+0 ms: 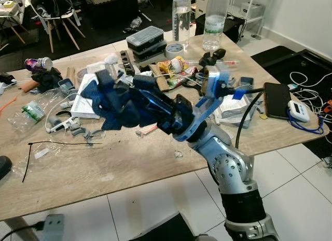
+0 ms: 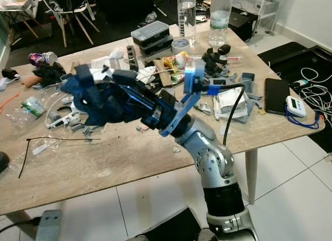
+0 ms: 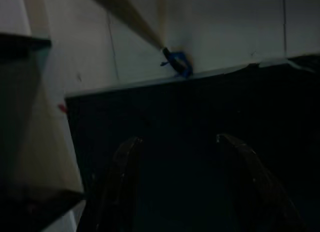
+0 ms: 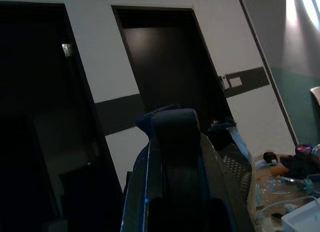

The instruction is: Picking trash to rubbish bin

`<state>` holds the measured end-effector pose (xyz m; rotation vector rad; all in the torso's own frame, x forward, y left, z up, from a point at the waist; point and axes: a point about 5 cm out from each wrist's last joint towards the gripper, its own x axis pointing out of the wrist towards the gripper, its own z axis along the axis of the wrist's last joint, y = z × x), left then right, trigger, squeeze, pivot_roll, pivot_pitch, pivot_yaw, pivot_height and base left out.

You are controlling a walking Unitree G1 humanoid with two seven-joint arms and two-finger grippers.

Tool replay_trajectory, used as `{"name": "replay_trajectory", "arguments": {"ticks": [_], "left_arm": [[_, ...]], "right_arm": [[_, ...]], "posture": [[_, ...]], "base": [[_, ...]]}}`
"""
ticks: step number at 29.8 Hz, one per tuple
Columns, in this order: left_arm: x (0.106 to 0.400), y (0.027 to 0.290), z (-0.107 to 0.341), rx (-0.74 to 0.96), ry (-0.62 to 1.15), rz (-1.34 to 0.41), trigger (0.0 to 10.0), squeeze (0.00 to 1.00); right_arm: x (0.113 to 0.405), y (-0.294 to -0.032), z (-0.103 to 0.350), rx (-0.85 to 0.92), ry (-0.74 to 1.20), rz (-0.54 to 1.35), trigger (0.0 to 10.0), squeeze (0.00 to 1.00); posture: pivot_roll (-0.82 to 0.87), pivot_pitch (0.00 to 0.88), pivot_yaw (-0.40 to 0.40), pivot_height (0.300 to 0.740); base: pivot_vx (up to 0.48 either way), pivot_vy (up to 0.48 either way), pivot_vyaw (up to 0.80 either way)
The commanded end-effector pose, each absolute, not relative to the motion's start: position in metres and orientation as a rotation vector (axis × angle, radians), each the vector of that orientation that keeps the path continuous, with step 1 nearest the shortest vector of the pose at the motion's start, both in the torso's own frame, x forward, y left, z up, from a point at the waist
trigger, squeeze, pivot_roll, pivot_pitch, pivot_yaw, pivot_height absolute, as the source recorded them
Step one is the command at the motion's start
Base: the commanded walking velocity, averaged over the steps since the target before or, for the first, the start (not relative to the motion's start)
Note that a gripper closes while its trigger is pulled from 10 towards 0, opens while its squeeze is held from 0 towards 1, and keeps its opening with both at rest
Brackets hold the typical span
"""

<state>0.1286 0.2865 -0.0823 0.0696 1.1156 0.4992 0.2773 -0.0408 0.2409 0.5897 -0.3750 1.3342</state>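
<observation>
trash, a dark blue crumpled cloth-like wad (image 1: 111, 103), sits pinched in the right gripper (image 1: 129, 101) fingers above the cluttered worktop (image 1: 129, 158). two clear water bottles (image 1: 181, 17) stand at the far edge. left gripper (image 3: 182, 187) fingers are spread apart, holding nothing, in a dim, probably floor-level view.

A pale wooden worktop (image 1: 129, 168) crosses the scene over a floor of large white tiles (image 1: 290, 194). At 11 o'clock a chair with splayed wooden legs (image 1: 57, 23) stands on dark flooring, and at 3 o'clock lies a black mat (image 1: 303, 62). The right wrist view shows a white wall (image 4: 210, 37) with a dark doorway (image 4: 165, 67).
</observation>
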Motion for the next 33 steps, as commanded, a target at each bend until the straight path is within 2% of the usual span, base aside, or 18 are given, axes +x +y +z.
{"name": "replay_trajectory", "arguments": {"ticks": [1,5,10,11,18,21,23,27,32,33], "left_arm": [[0.115,0.300,-0.081,0.015,1.138,0.618,10.0,0.00],[0.105,0.309,-0.080,-0.058,1.130,0.733,10.0,0.00],[0.105,0.308,-0.080,-0.038,1.141,0.711,10.0,0.00],[0.109,0.301,-0.083,0.024,1.159,0.629,10.0,0.00],[0.120,0.272,-0.090,0.144,1.183,0.423,10.0,0.00],[0.121,0.267,-0.092,0.164,1.184,0.389,10.0,0.00],[0.127,0.252,-0.094,0.198,1.181,0.309,10.0,0.00],[0.132,0.244,-0.095,0.210,1.174,0.271,10.0,0.00],[0.133,0.245,-0.095,0.222,1.174,0.260,10.0,0.00],[0.133,0.245,-0.095,0.222,1.174,0.260,10.0,0.00]], "right_arm": [[0.273,-0.037,0.238,0.561,-0.353,1.349,10.0,0.00],[0.273,-0.036,0.234,0.536,-0.334,1.342,10.0,0.00],[0.274,-0.036,0.232,0.528,-0.325,1.329,10.0,0.00],[0.278,-0.035,0.229,0.527,-0.311,1.304,10.0,0.00],[0.278,-0.028,0.212,0.455,-0.243,1.296,10.0,0.00],[0.277,-0.026,0.207,0.428,-0.226,1.293,10.0,0.00],[0.284,-0.024,0.184,0.306,-0.136,1.216,10.0,0.00],[0.297,-0.037,0.157,0.225,-0.030,1.089,10.0,0.00],[0.312,-0.078,0.115,0.109,0.137,0.876,10.0,0.00],[0.312,-0.078,0.115,0.109,0.137,0.876,10.0,0.00]], "posture": [[0.00,0.070,0.078,0.740],[0.00,0.076,0.072,0.740],[0.01,0.079,0.071,0.740],[0.01,0.082,0.071,0.740],[0.01,0.084,0.070,0.740],[0.01,0.084,0.070,0.740],[0.00,0.082,0.066,0.740],[0.00,0.081,0.063,0.740],[0.00,0.080,0.060,0.740],[0.00,0.080,0.060,0.740]], "base": [[-0.292,0.000,0.00],[-0.340,0.000,0.00],[-0.363,0.000,0.00],[-0.394,0.000,0.00],[-0.395,0.000,0.00],[-0.394,0.000,0.00],[-0.394,0.000,0.00],[-0.394,0.000,0.00],[-0.395,0.000,0.00],[-0.394,0.000,0.00]]}}
